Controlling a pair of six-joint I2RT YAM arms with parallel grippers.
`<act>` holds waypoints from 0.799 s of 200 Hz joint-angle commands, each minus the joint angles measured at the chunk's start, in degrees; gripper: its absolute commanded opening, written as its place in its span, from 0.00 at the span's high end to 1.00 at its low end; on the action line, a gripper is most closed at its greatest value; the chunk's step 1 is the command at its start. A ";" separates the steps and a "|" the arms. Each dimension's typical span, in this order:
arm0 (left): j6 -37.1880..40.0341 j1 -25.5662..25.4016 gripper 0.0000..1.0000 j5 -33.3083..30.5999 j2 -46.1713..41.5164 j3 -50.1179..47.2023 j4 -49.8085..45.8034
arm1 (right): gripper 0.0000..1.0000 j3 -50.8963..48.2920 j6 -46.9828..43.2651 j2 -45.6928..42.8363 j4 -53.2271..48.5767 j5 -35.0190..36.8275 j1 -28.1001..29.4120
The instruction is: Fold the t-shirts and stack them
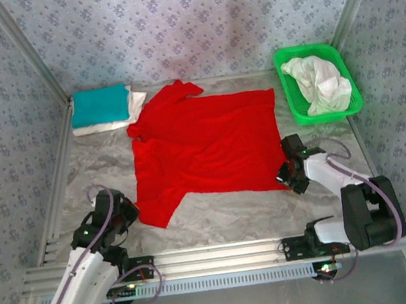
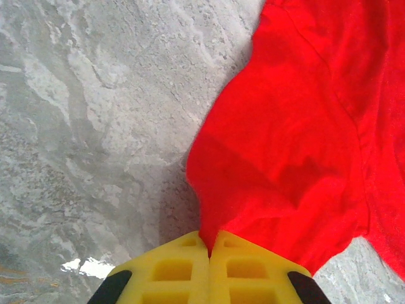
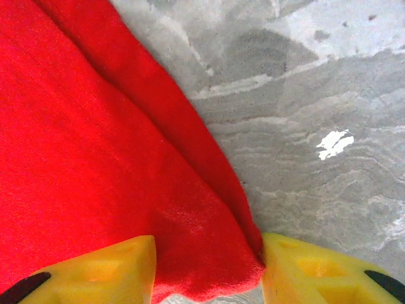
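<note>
A bright red t-shirt (image 1: 206, 146) lies spread flat in the middle of the marble table. My left gripper (image 1: 127, 215) is at its near left sleeve; its yellow fingers (image 2: 183, 272) are pressed together with the red sleeve (image 2: 278, 164) pinched between them. My right gripper (image 1: 289, 175) stands at the shirt's near right corner, open, with the red corner (image 3: 215, 266) lying between its yellow fingers (image 3: 107, 269). A folded teal t-shirt (image 1: 99, 105) rests on a folded white one (image 1: 132, 107) at the back left. A crumpled white t-shirt (image 1: 320, 83) lies in the basket.
The green mesh basket (image 1: 293, 104) stands at the back right. Metal rails (image 1: 223, 257) run along the table's near edge and patterned walls close in the sides and back. Bare marble (image 1: 226, 219) shows in front of the red shirt.
</note>
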 commanded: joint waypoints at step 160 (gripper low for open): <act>5.25 1.35 1.00 -1.68 5.44 13.52 -3.79 | 1.00 3.45 -3.71 -12.54 -7.15 -2.28 0.17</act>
